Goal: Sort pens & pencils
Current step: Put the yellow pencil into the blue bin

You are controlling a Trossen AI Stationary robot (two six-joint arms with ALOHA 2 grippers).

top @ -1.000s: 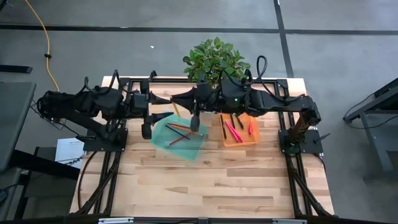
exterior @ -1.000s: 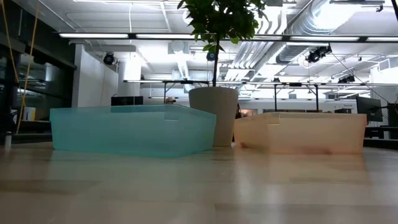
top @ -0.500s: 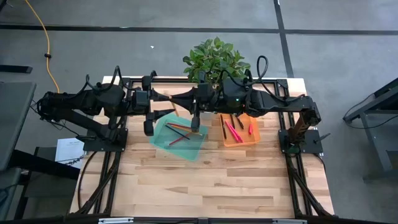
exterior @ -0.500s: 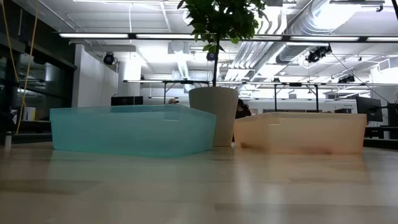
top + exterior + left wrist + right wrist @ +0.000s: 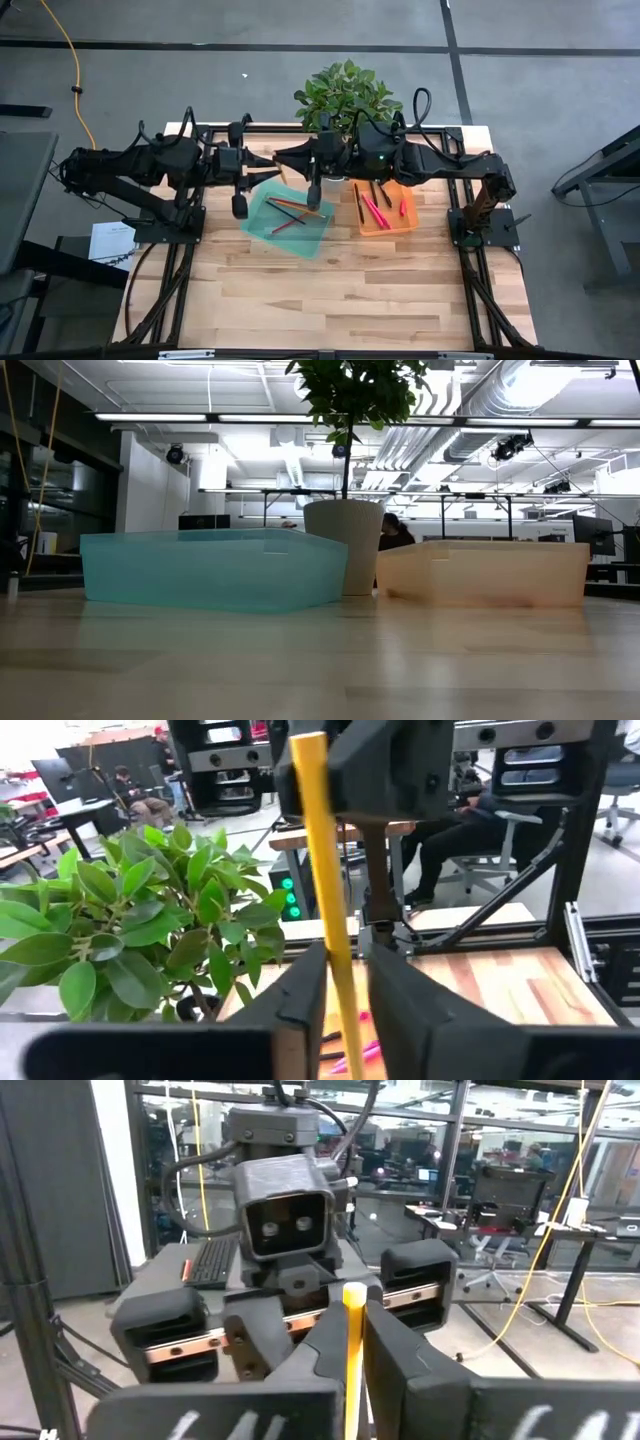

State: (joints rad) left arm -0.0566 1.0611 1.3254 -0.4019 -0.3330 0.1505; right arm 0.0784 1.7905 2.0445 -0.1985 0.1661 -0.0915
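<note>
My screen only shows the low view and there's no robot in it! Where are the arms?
Observer: Both are raised near the plant, the left gripper and right gripper facing each other closely.
Operator: Are they holding something?
Observer: The right gripper is shut on a yellow pencil.
Operator: What's inside the blue tray?
Observer: Red and orange pencils lie in the blue tray.
</note>
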